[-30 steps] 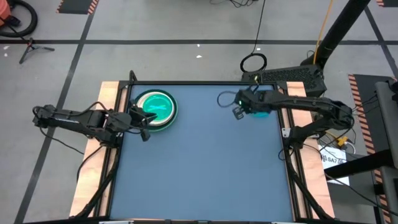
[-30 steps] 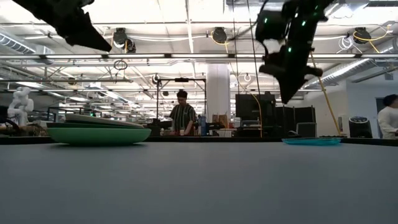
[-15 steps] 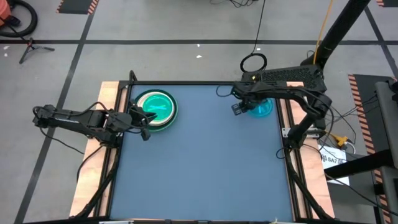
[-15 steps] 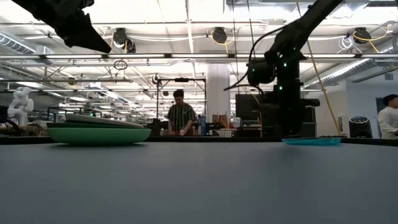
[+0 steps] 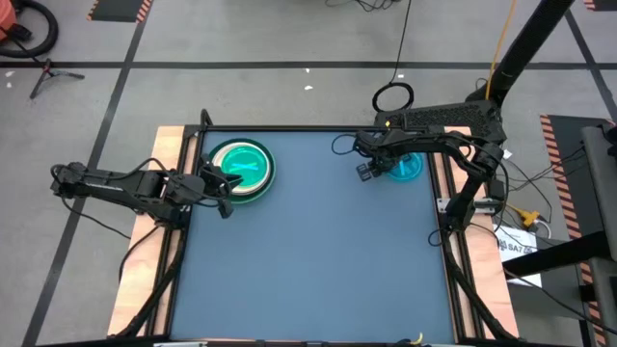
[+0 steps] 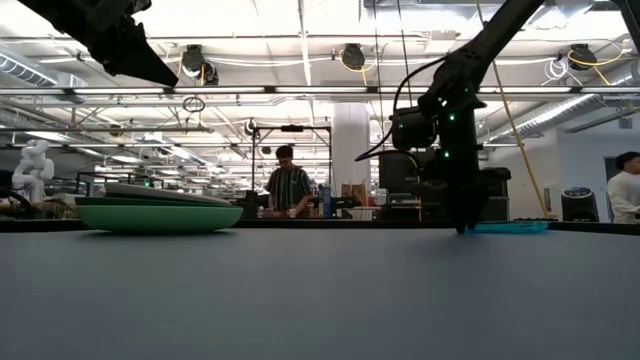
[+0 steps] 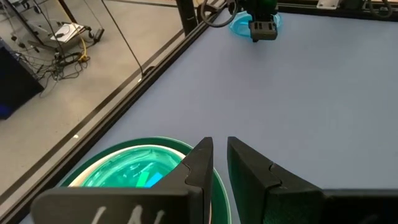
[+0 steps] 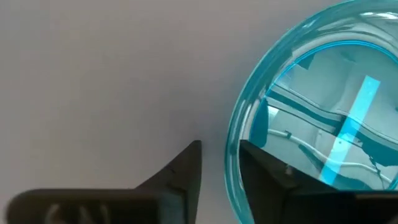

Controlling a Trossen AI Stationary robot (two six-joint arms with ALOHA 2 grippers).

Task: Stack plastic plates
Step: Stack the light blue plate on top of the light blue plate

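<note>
A translucent cyan plate [image 5: 406, 167] lies flat near the table's far right corner. My right gripper [image 8: 221, 152] is down at the edge of it that faces the table's left and stands open. One finger [image 8: 273, 171] is over the plate's inside and the other [image 8: 183, 165] is outside the rim. In the low view its tips [image 6: 462, 226] reach the table top. A stack of plates [image 5: 241, 167] sits at the far left: a large green one below, white and bright green-cyan ones in it. My left gripper [image 7: 216, 149] hovers beside the stack, open by a narrow gap, holding nothing. My right gripper points down with the cyan plate's rim [image 8: 231, 146] in the gap between its two fingers, one inside the plate and one outside. I cannot tell whether either finger touches the rim. The plate rests flat on the table.
The blue table top [image 5: 318, 251] lies bare between the stack and the cyan plate and toward the near edge. Wooden rails [image 5: 169, 145] run along both sides. People stand in the room behind the table [image 6: 292, 185].
My right gripper has come down from well above the table to the table top, at the cyan plate's rim on the side toward the table's left. The plate and the stack have stayed in place.
</note>
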